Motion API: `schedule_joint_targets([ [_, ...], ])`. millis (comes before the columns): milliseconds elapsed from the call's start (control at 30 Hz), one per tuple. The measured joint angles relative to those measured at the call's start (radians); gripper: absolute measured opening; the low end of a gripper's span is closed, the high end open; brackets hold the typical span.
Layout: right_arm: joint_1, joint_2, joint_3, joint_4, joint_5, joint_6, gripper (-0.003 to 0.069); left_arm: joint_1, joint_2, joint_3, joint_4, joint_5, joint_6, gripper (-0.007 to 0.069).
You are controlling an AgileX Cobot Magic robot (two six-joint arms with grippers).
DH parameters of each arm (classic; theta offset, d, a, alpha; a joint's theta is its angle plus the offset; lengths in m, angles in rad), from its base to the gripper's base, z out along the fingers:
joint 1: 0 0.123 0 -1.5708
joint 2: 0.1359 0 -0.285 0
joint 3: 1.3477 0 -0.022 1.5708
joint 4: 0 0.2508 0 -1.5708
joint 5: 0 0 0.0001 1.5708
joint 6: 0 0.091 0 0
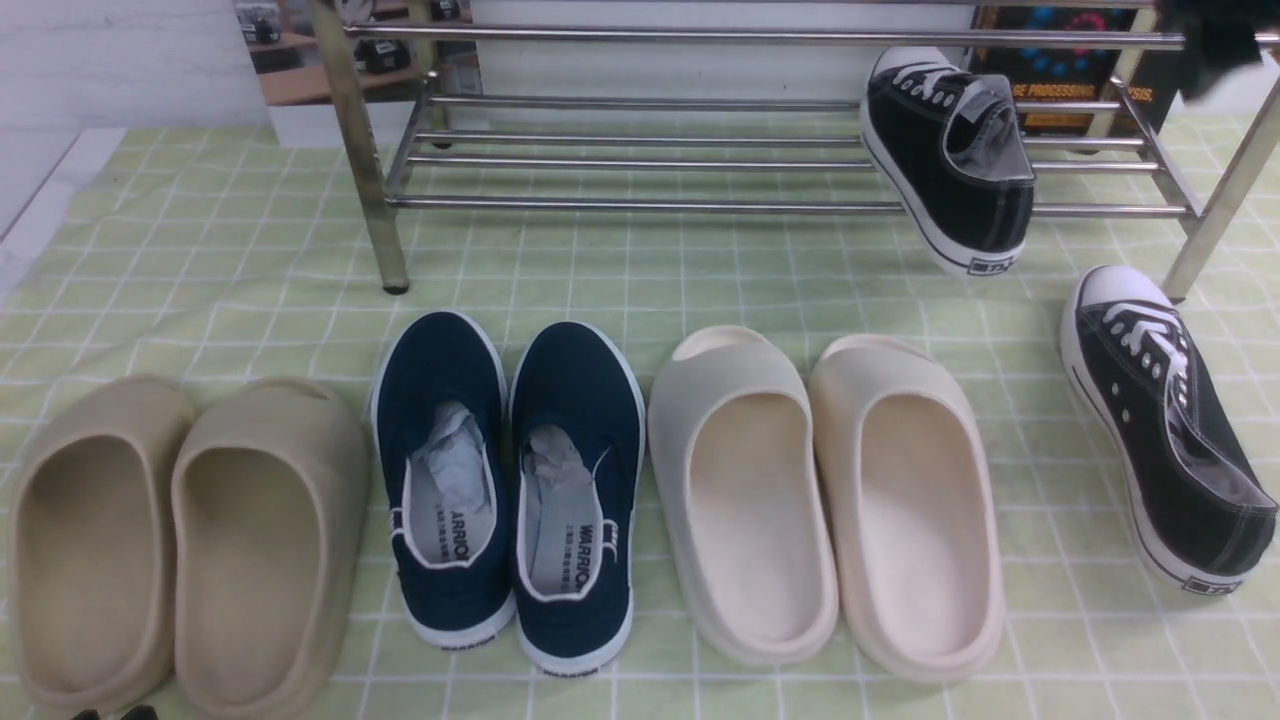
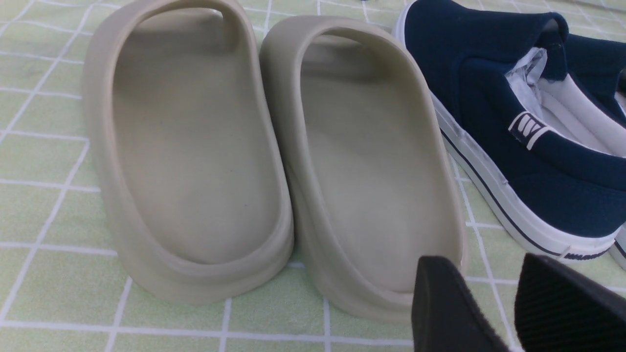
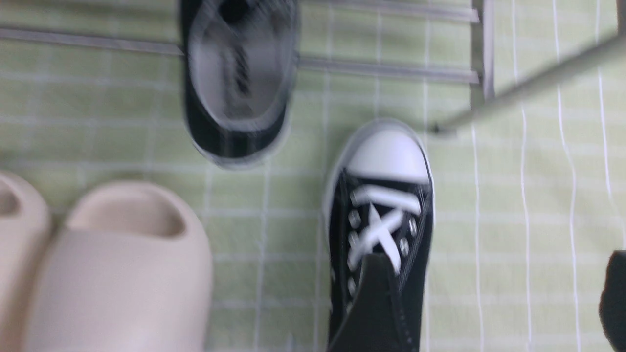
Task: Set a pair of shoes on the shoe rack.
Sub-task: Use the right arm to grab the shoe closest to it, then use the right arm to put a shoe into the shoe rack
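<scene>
The right tool gapes empty, left tool parted. One sneaker overhangs the shoe rack's lower front bar; seemingly, bumping it while placing the other sneaker, below, could topple it.

Two black sneakers, two navy slip-ons, four foam slides, one rack.

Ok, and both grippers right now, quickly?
Left gripper: open, partway, holding nothing.
Right gripper: open wide, holding nothing, one finger over the sneaker on the floor.
</scene>
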Motion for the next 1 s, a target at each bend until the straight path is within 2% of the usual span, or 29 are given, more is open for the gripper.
schedule_joint_targets([
  [100,-0.034,0.002,0.241,0.024,-0.059,0.037,0.0558,0.0,0.0,0.0,0.0,0.0,0.0,0.0239],
  [200,-0.042,0.017,0.415,0.07,-0.225,0.091,0.0556,0.0,0.0,0.0,0.0,-0.001,0.0,0.0238],
  [367,-0.043,0.043,0.496,0.094,-0.424,0.094,0.0554,0.0,0.0,0.0,0.0,-0.001,0.0,0.0239],
  [567,-0.062,0.131,0.501,0.038,-0.477,0.09,0.0523,0.0,0.0,0.0,0.0,-0.001,0.0,0.0238],
  [633,-0.062,0.16,0.501,0.032,-0.485,0.078,0.0445,0.0,0.0,0.0,0.0,-0.001,0.0,0.0238],
  [700,-0.061,0.16,0.499,0.031,-0.485,0.07,0.0337,0.0,0.0,0.0,0.0,-0.001,0.0,0.0239],
  [733,-0.061,0.16,0.498,0.032,-0.484,0.069,0.0325,0.0,0.0,0.0,0.0,-0.001,0.0,0.0239],
  [767,-0.061,0.16,0.489,0.041,-0.47,0.054,0.021,0.0,0.0,0.0,0.0,-0.001,0.0,0.0239],
  [800,-0.061,0.158,0.483,0.042,-0.456,0.047,0.0168,0.0,0.0,0.0,0.0,-0.001,0.0,0.0239],
  [867,-0.061,0.152,0.471,0.039,-0.419,0.039,0.0127,0.0,0.0,0.0,0.0,-0.001,0.0,0.0239],
  [1000,-0.062,0.112,0.364,0.062,-0.231,0.013,0.0122,0.0,0.0,0.0,0.0,-0.001,0.0,0.0239],
])
